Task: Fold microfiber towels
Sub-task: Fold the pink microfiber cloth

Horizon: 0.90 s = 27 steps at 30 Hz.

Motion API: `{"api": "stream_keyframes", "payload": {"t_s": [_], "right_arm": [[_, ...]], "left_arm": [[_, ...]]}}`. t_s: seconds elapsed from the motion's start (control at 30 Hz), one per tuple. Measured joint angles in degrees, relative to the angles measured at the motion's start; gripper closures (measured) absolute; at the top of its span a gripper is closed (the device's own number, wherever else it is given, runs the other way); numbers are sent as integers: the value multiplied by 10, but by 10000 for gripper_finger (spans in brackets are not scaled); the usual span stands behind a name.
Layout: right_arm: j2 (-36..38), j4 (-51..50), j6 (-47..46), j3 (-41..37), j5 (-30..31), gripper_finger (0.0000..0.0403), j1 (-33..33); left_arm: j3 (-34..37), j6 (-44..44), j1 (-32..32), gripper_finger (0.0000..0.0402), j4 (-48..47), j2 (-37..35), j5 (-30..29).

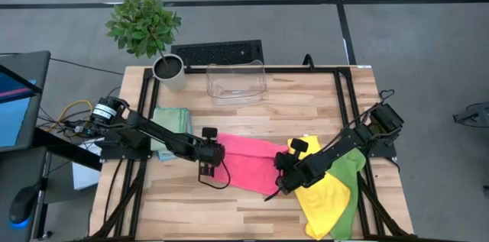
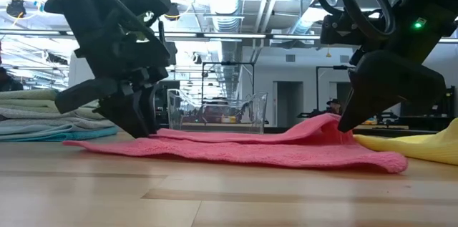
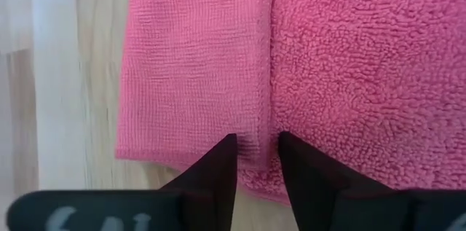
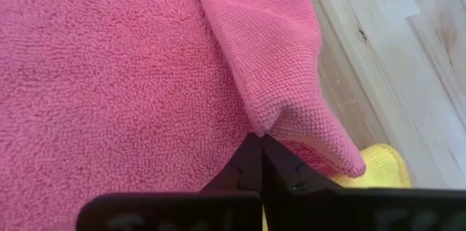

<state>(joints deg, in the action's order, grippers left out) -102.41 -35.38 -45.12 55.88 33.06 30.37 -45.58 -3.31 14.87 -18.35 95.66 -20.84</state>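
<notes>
Pink towel [image 1: 248,162] pinched by right fingers [image 4: 255,159], left fingers [image 3: 251,159] narrowly straddling its hem, underside hidden

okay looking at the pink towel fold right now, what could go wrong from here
1. The left hand straddles the pink towel's hem with its fingers apart; closing off-centre, it might pinch one layer or miss.
2. The right hand is shut on a raised fold; lifting alone could skew the fold.
3. The yellow towel lies beside that corner and could get dragged.

Overhead looks straight down; low table-level; wrists close; all share pink towel [image 1: 248,158].
</notes>
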Motion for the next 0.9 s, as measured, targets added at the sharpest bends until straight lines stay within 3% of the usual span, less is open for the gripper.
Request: {"api": "stream_keyframes", "payload": {"t_s": [0.47, 0.9], "right_arm": [[0, -1, -4, 0, -8, 386, 0], [0, -2, -4, 0, -18, 385, 0]], "left_arm": [[-13, -14, -1, 396, -28, 0, 8], [-36, -39, -2, 376, -55, 0, 6]]}}
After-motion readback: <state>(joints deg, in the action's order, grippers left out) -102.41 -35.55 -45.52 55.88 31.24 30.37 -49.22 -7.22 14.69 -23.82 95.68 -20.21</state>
